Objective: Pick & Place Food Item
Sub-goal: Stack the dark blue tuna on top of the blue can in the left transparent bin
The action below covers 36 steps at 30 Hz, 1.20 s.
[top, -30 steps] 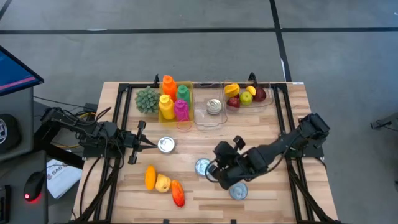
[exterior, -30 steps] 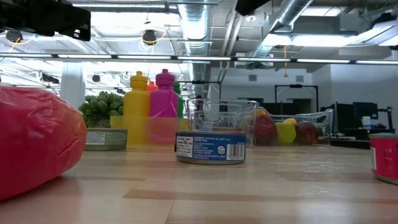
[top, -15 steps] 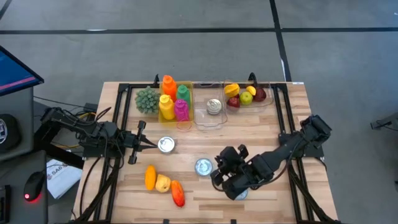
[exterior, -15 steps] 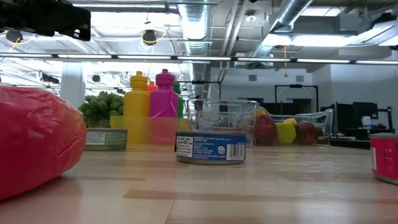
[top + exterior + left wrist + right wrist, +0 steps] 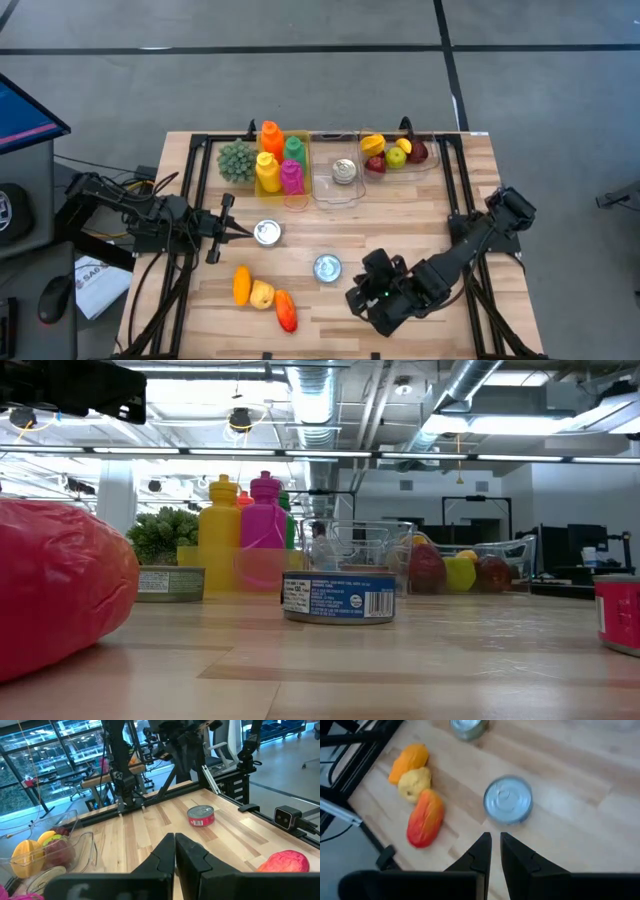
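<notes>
The right end effector [image 5: 372,300] is seen well above the tabletop [image 5: 430,200] near its front edge, toward the right front corner, with its fingers [image 5: 481,851] drawn narrow, only a slit between them, and nothing held. The can that stands by that corner [image 5: 201,816] is covered by the arm in the high view; another can [image 5: 327,267] stands near the middle of the front half, and a third [image 5: 267,232] lies toward the left edge. The loose food, an orange fruit [image 5: 241,285], a yellow fruit [image 5: 262,294] and a red one [image 5: 286,310], is grouped near the front left, touching one another.

With the fingers this narrow, no can or fruit could be taken between them; a descent without opening would probably push the target aside or tip it. The hidden can under the arm might be knocked toward the front edge and off the tabletop by a low sideways sweep. Since the three fruits touch, a grasp on one could drag or roll its neighbours.

The left end effector [image 5: 232,231] waits closed and empty near the left edge, well above the level of the third can, which could be nudged if that arm were lowered.
</notes>
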### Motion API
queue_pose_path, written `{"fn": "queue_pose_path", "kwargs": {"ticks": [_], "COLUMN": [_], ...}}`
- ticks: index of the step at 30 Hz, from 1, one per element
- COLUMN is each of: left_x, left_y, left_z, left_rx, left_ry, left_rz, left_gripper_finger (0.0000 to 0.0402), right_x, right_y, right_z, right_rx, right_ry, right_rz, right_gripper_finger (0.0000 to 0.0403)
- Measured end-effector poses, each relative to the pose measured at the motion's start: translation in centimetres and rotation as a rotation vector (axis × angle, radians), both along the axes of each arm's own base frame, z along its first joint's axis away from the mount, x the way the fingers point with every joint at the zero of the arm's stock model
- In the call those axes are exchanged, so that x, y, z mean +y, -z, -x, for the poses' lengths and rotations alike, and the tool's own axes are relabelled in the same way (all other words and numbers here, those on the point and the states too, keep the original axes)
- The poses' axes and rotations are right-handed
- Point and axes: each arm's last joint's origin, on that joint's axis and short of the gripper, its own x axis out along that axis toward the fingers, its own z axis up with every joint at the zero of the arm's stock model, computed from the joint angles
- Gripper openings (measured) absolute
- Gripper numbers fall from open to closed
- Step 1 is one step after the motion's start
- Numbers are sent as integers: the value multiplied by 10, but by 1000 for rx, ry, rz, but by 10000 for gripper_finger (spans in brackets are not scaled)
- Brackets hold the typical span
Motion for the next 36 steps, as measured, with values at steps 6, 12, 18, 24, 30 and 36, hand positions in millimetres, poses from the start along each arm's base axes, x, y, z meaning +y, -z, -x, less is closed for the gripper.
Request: {"fn": "queue_pose_path", "kwargs": {"ticks": [6,12,18,24,30,36], "left_x": [0,0,0,0,0,0], "left_y": [0,0,0,0,0,0], "left_z": [0,0,0,0,0,0], "left_rx": [0,0,0,0,0,0], "left_ry": [0,0,0,0,0,0], "left_rz": [0,0,0,0,0,0], "left_gripper_finger": [2,2,2,2,2,2], "right_x": [10,9,-3,-22,-35,-41], "right_y": [1,23,48,73,92,107], "right_z": [8,11,7,-2,-5,-16], "right_rx": [-39,-71,-70,-71,-70,-112], "right_ry": [40,62,101,157,187,109], "right_rz": [-30,68,109,110,104,54], "right_gripper_finger": [37,21,4,2,2,1]}}
